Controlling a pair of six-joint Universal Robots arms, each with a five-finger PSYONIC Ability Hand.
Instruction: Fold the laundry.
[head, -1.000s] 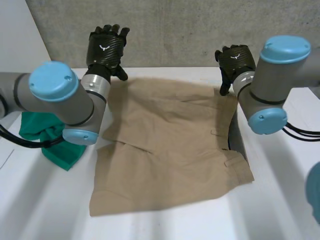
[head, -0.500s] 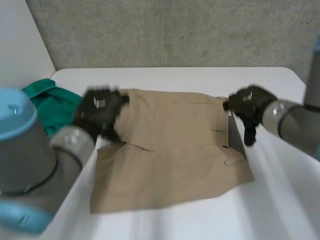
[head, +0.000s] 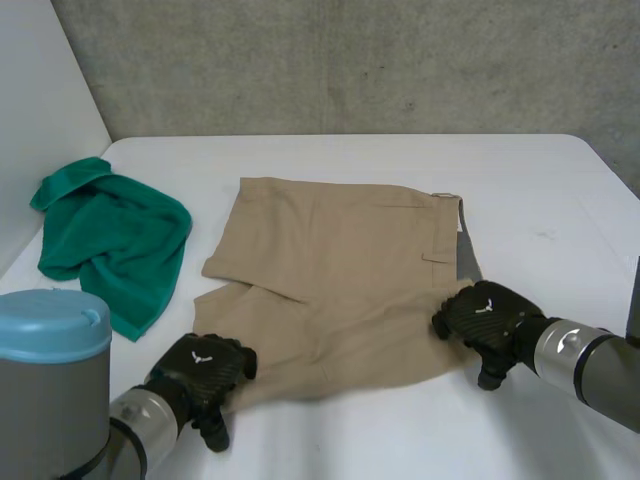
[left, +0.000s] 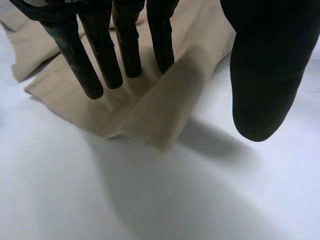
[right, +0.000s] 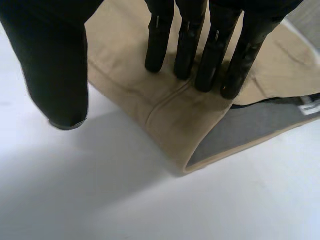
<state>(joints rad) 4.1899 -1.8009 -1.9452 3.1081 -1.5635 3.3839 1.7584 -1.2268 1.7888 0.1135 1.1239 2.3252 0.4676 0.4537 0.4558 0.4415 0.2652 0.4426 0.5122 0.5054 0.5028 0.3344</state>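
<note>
green cloth (head: 115, 238) left of shorts (head: 340, 275), bare table (head: 540, 190) far and right

Both black: left hand (head: 203, 372) and right hand (head: 487, 313), each with a small white mark on its back. Silver-grey wrists (head: 562, 350); a light-blue cap (head: 50, 322) tops the left arm's grey joint (head: 50, 410).

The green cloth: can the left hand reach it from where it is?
Probably yes. The left hand sits at a corner of the tan shorts, and only bare table lies between it and the green cloth.
</note>
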